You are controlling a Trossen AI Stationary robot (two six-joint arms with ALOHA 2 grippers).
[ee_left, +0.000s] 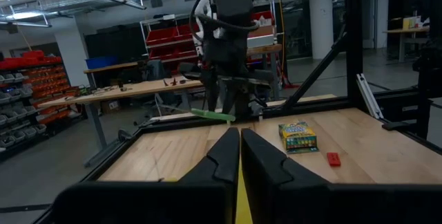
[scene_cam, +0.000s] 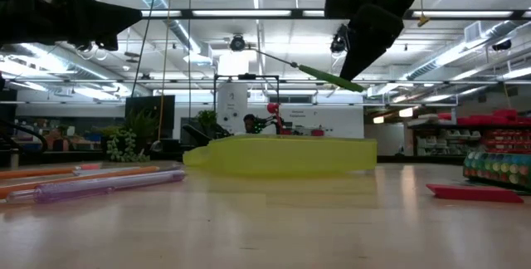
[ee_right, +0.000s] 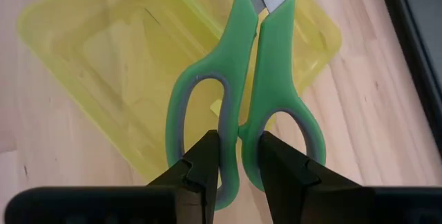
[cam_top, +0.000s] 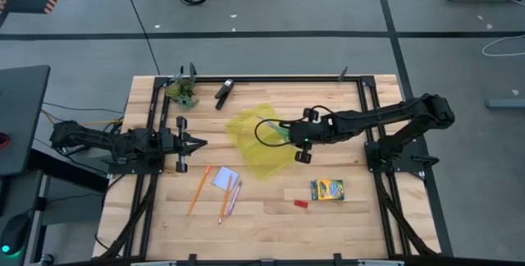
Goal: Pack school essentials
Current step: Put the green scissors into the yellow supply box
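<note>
The right gripper (ee_right: pixel 238 172) is hanging in the air above the translucent yellow plastic case (cam_top: pixel 258 143) near the middle of the wooden table (cam_top: pixel 271 217), and it is pinching the green-handled steel scissors (ee_right: pixel 242 99) between its two dark fingers; the fingers are standing only narrowly apart, closed on the inner bars of the two handle loops, so the loops are bulging out to either side of the fingertips and the short steel blades are pointing away from the wrist, over the case; in the low view the scissors (scene_cam: pixel 328 76) are slanting up and to the left out of the gripper, clear of the case lying below; the left gripper (cam_top: pixel 197 143) is waiting over the table's left side, well apart from the case, its fingers (ee_left: pixel 221 158) drawn together to a thin slit and holding nothing; the remaining items are lying on the wood nearer the front edge; the thin orange pencil (cam_top: pixel 198 189) and the pink pencil (cam_top: pixel 235 197) are lying slanted just beside the pale blue-white note pad (cam_top: pixel 225 178), with a second orange pencil (cam_top: pixel 224 205) alongside the pink one; the yellow-green crayon box (cam_top: pixel 327 190) is sitting to the right of them, below the right gripper in the high view, and the tiny red eraser (cam_top: pixel 300 204) is lying just beside its left end; a black elongated clip-like object (cam_top: pixel 223 94) is resting near the far rail.
</note>
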